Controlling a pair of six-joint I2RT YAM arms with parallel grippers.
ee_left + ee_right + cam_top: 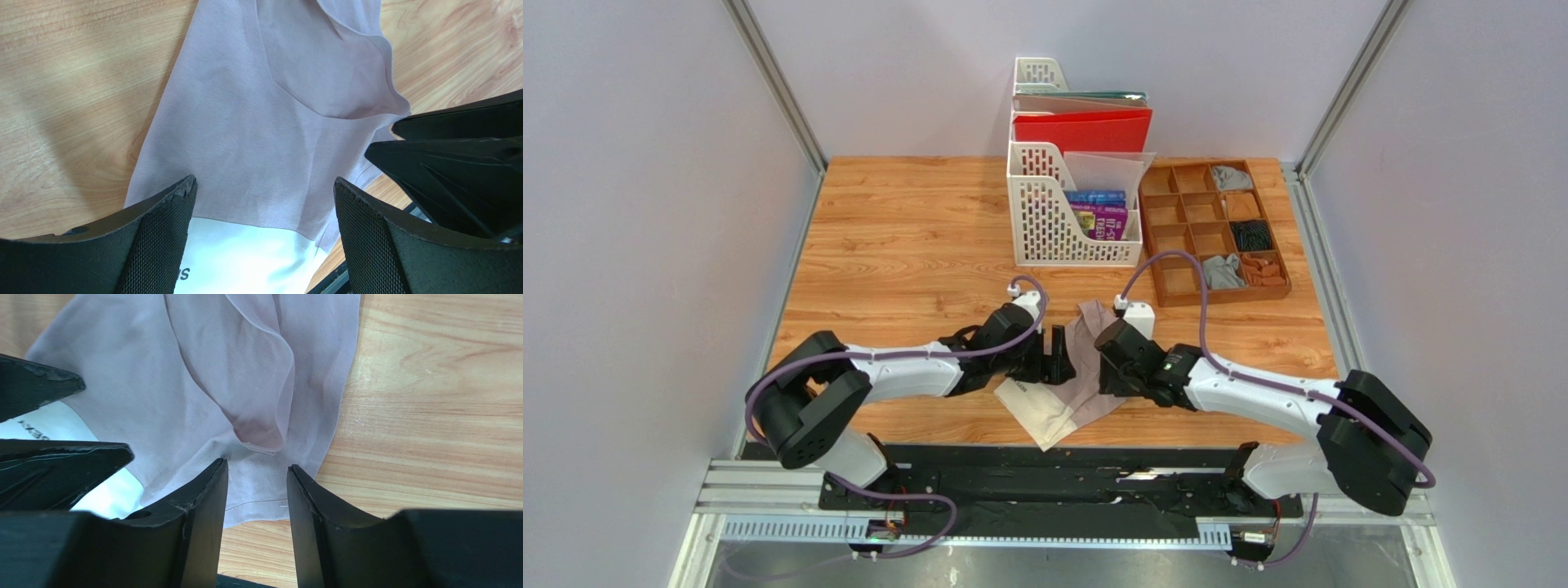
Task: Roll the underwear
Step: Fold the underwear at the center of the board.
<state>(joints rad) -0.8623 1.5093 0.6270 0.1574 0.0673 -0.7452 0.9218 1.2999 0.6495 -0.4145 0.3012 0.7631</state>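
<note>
Step in hand: grasp being set up for the roll. One pinkish-beige underwear (1071, 410) is spread on the tabletop (891, 257), near its front edge. Left gripper (265, 187) is held wide over it. Right gripper (256, 467) is part-open astride a raised fold, nothing clamped. Next: edge to be pinched and turned over evenly. Roughly five rolled pieces are counted in the divider tray (1161, 294).

The bench (891, 245) is a light, wood-grained top. A pale pinkish-beige piece of underwear (1078, 390) with a cream band lies rumpled on it at 6 o'clock, close to the near edge. A white slotted file rack (1051, 227) stands at 12 o'clock, and a wooden compartment tray (1161, 292) sits just beside it at 2 o'clock.
</note>
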